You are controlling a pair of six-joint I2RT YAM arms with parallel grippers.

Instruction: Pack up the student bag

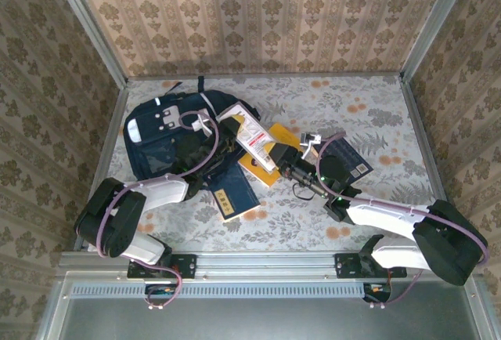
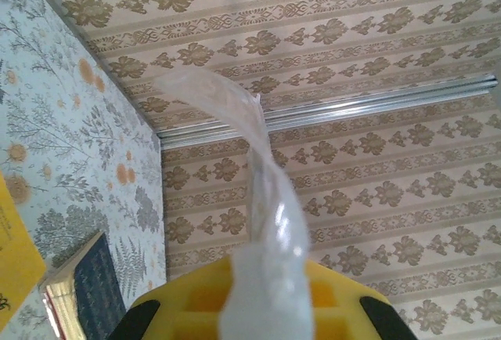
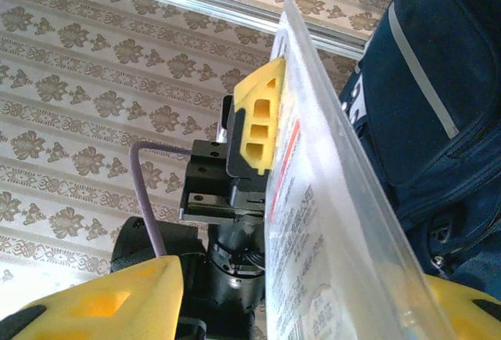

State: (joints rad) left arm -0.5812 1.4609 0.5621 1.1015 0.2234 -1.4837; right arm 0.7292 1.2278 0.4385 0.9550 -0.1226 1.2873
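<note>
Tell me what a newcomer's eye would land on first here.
The big navy student bag dominates the back left of the table. Just right of it, the left gripper pinches a clear labelled packet over a yellow book.

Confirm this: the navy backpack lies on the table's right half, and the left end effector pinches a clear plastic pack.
Wrong side. The top external view shows the navy backpack on the left half of the table; the left end effector does pinch the clear plastic pack.

White-and-black arms, looping purple cables, yellow hollow-ribbed pincer fingers, green lights
</note>
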